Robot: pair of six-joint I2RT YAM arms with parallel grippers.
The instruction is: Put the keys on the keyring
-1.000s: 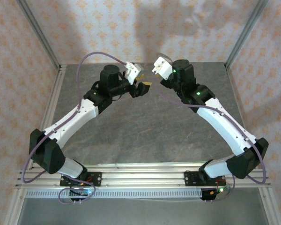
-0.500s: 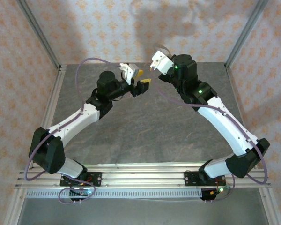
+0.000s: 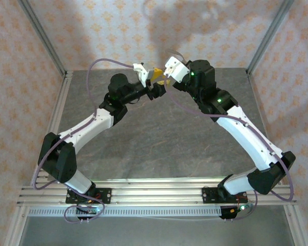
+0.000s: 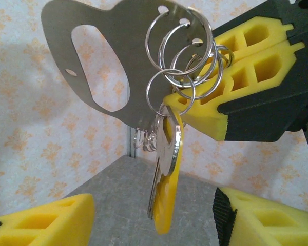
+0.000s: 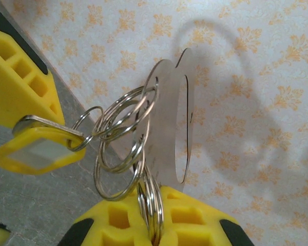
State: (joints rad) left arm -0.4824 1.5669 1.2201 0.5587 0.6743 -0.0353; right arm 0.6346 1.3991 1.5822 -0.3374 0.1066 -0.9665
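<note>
The keyring is a bunch of silver split rings (image 4: 195, 77) hanging from a flat metal plate (image 4: 56, 41). My right gripper (image 5: 156, 215) is shut on one ring (image 5: 153, 205), holding the bunch high at the back of the table. A key with a yellow tag (image 4: 169, 189) dangles from one ring, its blade pointing down. My left gripper (image 4: 154, 218) is open, with its yellow fingers (image 4: 41, 223) on either side of the hanging key and a gap on both sides. From above, the left gripper (image 3: 155, 82) and the right gripper (image 3: 167, 80) meet tip to tip. The key head (image 5: 36, 151) lies beside a left finger (image 5: 15, 77).
The grey stone tabletop (image 3: 154, 133) lies well below both grippers. Wallpapered walls and aluminium corner posts (image 3: 46, 46) close in the back and sides. Purple cables (image 3: 113, 61) loop off both wrists.
My left gripper has risen and swung right to the right gripper, so its open fingers now flank the hanging key. The right gripper has shifted slightly left, still shut.
</note>
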